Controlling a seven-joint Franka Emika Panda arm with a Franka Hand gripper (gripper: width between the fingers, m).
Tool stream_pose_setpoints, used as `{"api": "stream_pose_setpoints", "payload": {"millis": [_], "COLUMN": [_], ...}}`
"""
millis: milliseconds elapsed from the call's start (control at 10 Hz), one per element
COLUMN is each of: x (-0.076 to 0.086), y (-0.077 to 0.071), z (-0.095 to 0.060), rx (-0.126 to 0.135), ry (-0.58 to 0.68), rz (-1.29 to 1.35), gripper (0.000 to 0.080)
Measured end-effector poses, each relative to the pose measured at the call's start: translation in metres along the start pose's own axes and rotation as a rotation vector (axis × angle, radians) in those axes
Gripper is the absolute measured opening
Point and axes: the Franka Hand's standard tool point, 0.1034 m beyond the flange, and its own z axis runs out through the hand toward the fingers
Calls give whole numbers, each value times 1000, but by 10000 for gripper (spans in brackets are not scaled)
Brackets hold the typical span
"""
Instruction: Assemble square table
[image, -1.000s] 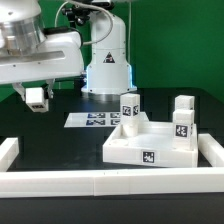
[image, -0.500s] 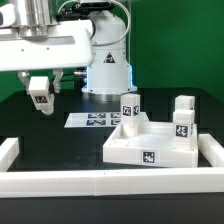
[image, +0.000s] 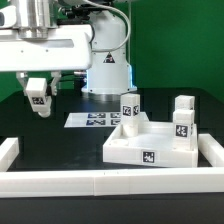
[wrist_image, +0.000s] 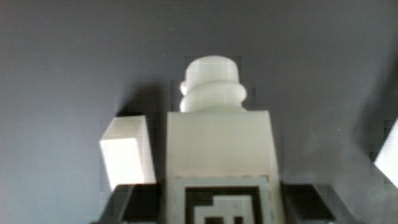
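Above the surface (image: 60, 140), the pincer (image: 39, 99) grips a leg (wrist_image: 221, 130). Top (image: 150, 145) sits at four o'clock, three legs standing on it.

A large white plastic square table top (image: 150, 143) is seen on a matt black worktop (image: 60, 140); a black-and-white square tag is carried on its front wall. Three short white block legs (image: 131, 106) standing on it are seen, two of them marked with black-and-white tags. A fourth white block leg (image: 39, 98), likewise tagged in black, is gripped by the hand (image: 39, 97); in the wrist view its tag (wrist_image: 221, 203) is shown as bold black shapes on white. A flat white marker board (image: 93, 119) is printed with black tags. A long low white border rail (image: 110, 181) is seen along the front. The background is green.
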Motion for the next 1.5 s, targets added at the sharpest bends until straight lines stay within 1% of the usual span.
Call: {"api": "stream_pose_setpoints", "payload": {"millis": [100,300,500,600,700,800,900,1000,1100,1200,1300,1400,1500], "x": [7,27,46,53,55,55,55,58,60,57,55,55,59], "y": [-17,-44,-75,-85,-88,-85,-84,-81,-75,-70,-61,-66,-79], "z": [0,-5,-11,-14,-15,-15,-15,-16,-18,-19,-22,-21,-21], "rx": [11,27,48,55,60,48,47,31,-9,-36,-73,-69,-49], "ry": [6,30,45,55,53,74,77,113,199,248,317,334,331], "rz": [13,48,102,124,142,134,134,133,124,120,128,145,153], "gripper": [288,288,288,288,288,288,288,288,288,288,288,288,288]}}
